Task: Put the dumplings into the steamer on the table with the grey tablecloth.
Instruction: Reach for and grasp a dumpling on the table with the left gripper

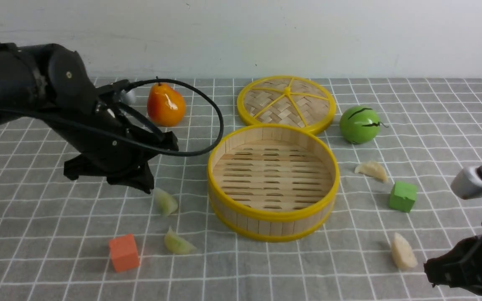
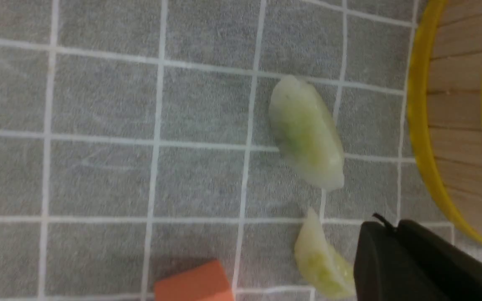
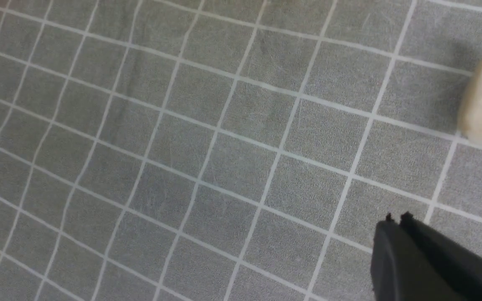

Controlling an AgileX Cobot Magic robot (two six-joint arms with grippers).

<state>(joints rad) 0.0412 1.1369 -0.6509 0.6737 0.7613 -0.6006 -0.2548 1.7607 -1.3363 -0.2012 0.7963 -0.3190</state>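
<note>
Two green dumplings (image 1: 177, 243) lie on the steamer's (image 1: 272, 215) left, two white dumplings (image 1: 403, 251) toward the table's (image 1: 308, 271) right edge. Right claw (image 1: 431, 267): closed; left claw (image 1: 147, 186): closed.

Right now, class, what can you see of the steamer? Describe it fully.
The steamer is a round, open basket, seemingly bamboo, with bright yellow rims above and below pale slatted walls. Its slotted floor holds nothing. It sits upright on the grey tablecloth, in front of the woven lid; whether they touch is unclear.
</note>
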